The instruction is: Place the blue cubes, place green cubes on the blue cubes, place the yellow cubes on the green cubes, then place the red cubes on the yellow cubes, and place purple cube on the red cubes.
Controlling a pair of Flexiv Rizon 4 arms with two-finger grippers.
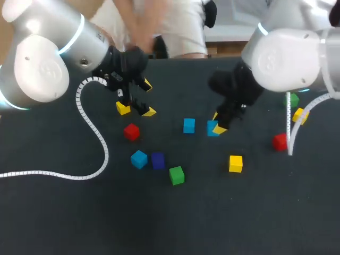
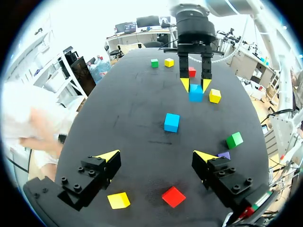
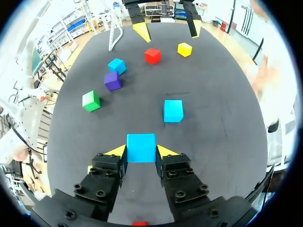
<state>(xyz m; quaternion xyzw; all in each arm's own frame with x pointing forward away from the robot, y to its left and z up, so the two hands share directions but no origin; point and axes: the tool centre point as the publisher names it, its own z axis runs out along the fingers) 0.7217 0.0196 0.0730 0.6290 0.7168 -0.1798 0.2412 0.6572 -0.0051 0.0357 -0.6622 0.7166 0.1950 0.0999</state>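
The right fingers [image 3: 141,151] are closed on a blue cube [image 3: 141,144], with 1 yellow tip pressed against each of 2 opposite faces. The cube sits right at the tips, low over the dark worktop [image 1: 223,212]. I cannot tell whether it rests on the surface. A 2nd blue cube [image 3: 173,110] lies on the worktop ahead of these fingers, slightly to one side and apart from the held one. Farther ahead are a green cube [image 3: 91,100], a purple cube [image 3: 112,81] and a 3rd blue cube [image 3: 117,65], the purple one just beside the 3rd blue.

The left fingers [image 2: 157,155] are spread wide and hold nothing, hanging above the worktop. Under them lie a red cube [image 2: 173,196], roughly below the gap, and a yellow cube [image 2: 118,200], nearer 1 finger. The fingers touch neither. Seen from the left wrist, the 2nd blue cube lies between the 2 arms, ahead of the open left fingers.

A 2nd yellow cube [image 1: 235,163] sits alone on the worktop near the right fingers. A 2nd red cube [image 1: 280,141], a 3rd yellow cube [image 1: 300,115] and a 2nd green cube [image 1: 294,100] lie beside the right arm, toward the worktop's right edge.
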